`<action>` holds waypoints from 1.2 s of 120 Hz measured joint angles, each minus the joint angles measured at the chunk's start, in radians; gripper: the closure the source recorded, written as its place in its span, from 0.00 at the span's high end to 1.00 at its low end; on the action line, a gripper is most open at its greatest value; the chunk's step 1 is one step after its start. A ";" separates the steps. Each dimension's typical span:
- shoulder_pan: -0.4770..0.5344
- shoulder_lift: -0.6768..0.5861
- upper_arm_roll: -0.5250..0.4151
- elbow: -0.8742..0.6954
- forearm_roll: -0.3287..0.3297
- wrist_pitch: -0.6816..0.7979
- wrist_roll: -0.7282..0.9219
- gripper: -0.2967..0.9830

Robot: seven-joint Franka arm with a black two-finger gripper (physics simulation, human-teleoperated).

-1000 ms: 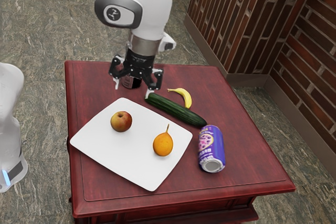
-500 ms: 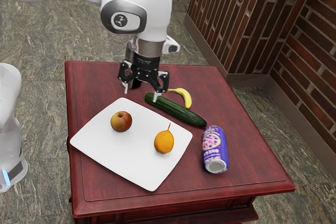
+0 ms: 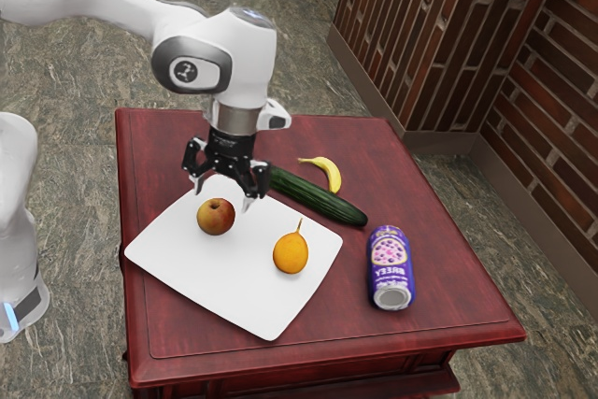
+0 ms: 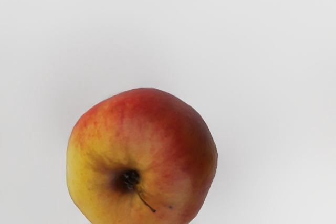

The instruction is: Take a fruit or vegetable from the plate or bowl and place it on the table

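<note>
Two fruits were held by the white plate, left of centre in the exterior view: an apple towards its upper left corner and an orange fruit towards its right. Since the earlier pictures, the hand had been shifted down and leftward in that frame, from near the upper end of the cucumber to just over the apple. It was held open, its fingers spread well apart, with nothing gripped between them. In the wrist view the apple was seen from above, ringed by bare plate, so it could be judged the likely choice.

The can, at the lower right of the exterior view, had been rolled a little farther right, but the pick was not hindered by this. The banana had been left undisturbed above the cucumber. Next, the hand would need to be centred and lowered around the apple; if closed off-centre, the round fruit might be rolled away. Nothing had yet been transferred to the table.
</note>
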 joint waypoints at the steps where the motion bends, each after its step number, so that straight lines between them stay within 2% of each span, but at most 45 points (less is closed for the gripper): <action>1: 0.002 0.001 0.000 -0.003 -0.001 0.002 0.001 0.77; 80: 0.044 0.003 0.001 -0.088 -0.017 0.076 0.049 0.77; 144: 0.068 0.052 0.000 -0.105 -0.025 0.122 0.064 0.77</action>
